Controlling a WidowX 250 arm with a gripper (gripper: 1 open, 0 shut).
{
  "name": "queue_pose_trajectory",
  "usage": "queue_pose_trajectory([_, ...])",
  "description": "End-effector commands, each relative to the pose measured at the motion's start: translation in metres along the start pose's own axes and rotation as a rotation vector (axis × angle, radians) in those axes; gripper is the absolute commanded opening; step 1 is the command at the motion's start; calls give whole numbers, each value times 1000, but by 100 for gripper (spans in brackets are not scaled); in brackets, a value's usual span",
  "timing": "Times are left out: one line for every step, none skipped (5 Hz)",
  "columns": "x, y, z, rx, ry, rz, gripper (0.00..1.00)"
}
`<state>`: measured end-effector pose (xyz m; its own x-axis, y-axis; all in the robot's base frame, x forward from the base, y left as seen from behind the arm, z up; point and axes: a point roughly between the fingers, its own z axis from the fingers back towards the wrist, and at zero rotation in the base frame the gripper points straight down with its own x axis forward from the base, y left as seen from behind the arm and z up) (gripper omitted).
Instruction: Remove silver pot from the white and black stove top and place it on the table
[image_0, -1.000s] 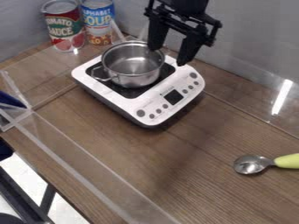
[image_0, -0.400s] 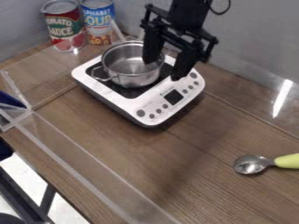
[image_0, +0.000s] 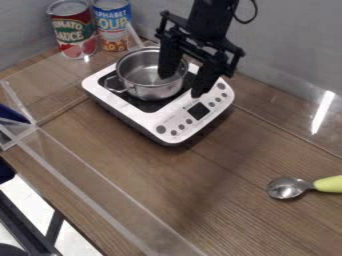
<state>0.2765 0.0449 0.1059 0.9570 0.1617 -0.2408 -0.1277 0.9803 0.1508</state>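
A silver pot (image_0: 147, 74) sits on the black glass of a white stove top (image_0: 162, 99), which rests at an angle on a brown wood-grain tabletop (image_0: 201, 190). A black robot arm reaches down from above, and its pincer (image_0: 189, 68) hangs over the pot's right-hand rim with its two fingers spread apart and pinching nothing. One finger seems lined up over the inside of the pot and the other outside its wall, probably so they can close on the rim; whether either touches the metal cannot be told. The pot has not been lifted, so the task looks to be at the reaching stage. Two labelled food cans (image_0: 91, 27) stand just behind the stove top, close enough to be bumped on the way up. A spoon with a yellow handle (image_0: 306, 186) lies well apart at the right edge. Bare wood in front of the stove top offers room to set the pot down
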Motion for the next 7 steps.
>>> queue_pose_trajectory([-6,1,33,-7,-92,-2,100])
queue_pose_trajectory([-10,-1,48,-12,-107,-14,100])
queue_pose_trajectory([-1,3,37,-10,-103,-15,100])
queue_pose_trajectory([-2,1,32,-9,-96,-2,100])
queue_pose_trajectory([-2,1,28,-6,-88,12,100])
queue_pose_trajectory([-2,0,24,-3,-80,25,100])
queue_pose_trajectory([0,8,23,2,-75,46,100])
